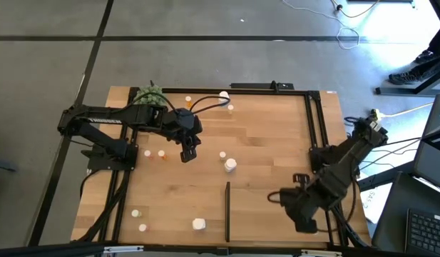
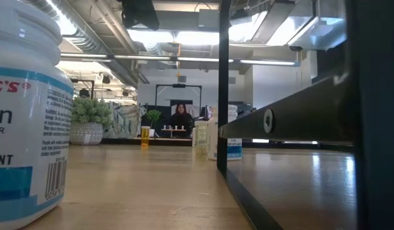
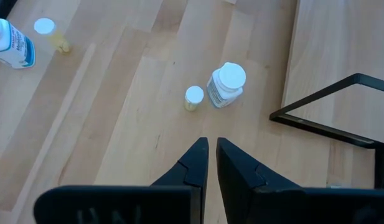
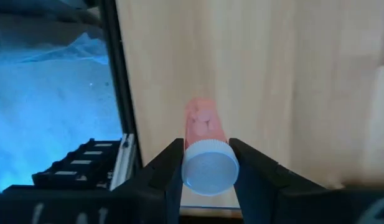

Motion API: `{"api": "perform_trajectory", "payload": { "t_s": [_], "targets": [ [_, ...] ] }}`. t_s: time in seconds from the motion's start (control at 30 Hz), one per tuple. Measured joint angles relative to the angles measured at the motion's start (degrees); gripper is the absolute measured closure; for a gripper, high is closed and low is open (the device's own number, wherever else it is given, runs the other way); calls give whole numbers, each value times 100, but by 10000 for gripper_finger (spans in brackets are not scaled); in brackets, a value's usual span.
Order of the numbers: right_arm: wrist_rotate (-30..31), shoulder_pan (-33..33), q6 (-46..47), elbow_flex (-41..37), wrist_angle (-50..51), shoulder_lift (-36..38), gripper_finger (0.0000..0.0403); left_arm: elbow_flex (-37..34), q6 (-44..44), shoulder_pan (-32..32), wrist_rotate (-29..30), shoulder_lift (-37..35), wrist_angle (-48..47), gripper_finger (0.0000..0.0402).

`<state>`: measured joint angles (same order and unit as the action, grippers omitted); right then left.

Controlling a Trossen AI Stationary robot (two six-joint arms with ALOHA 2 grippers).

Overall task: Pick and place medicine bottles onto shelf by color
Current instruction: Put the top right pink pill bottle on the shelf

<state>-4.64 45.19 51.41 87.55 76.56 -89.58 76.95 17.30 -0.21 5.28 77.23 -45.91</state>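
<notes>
Right gripper [image 4: 206, 163], over shelf [image 1: 277, 171] near tabletop's front-right corner, clamps pinkish-red bottle [image 4: 205, 146] at white cap; light, rigid, slick plastic — grip body, not cap. Left gripper [image 3: 211, 155] closed, empty, mid-tabletop.

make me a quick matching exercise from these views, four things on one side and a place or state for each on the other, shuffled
1. left gripper
2. right gripper
3. green plant
4. black strip

a. at the table's far left corner
b. shut, holding nothing
c. closed on a pinkish-red bottle with a white cap
d. lying along the shelf's edge

Pairs: 1-b, 2-c, 3-a, 4-d
</notes>
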Motion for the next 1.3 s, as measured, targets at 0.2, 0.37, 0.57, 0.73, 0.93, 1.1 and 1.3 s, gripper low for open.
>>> {"api": "perform_trajectory", "payload": {
  "t_s": [0.2,0.37,0.57,0.73,0.93,1.1,1.3],
  "targets": [
    [44,382,73,0,-602,-433,283,0,-272,-14,-2,0,0,374],
    [48,525,86,0,-597,-855,283,0,-291,-25,-4,0,0,374],
    [8,696,244,0,-595,-1126,283,0,-291,-26,-3,0,1,374],
    [20,881,245,0,-600,-1432,283,0,-292,-33,-4,0,2,374],
    [-146,872,242,0,-603,-1723,283,0,-913,-216,-534,0,69,374],
    [-149,874,254,-2,-653,-1771,283,0,-1525,-483,-1274,0,440,374],
    [-143,874,256,-2,-659,-1771,283,2,-2185,-759,-1698,0,1068,374]
  ]
}}
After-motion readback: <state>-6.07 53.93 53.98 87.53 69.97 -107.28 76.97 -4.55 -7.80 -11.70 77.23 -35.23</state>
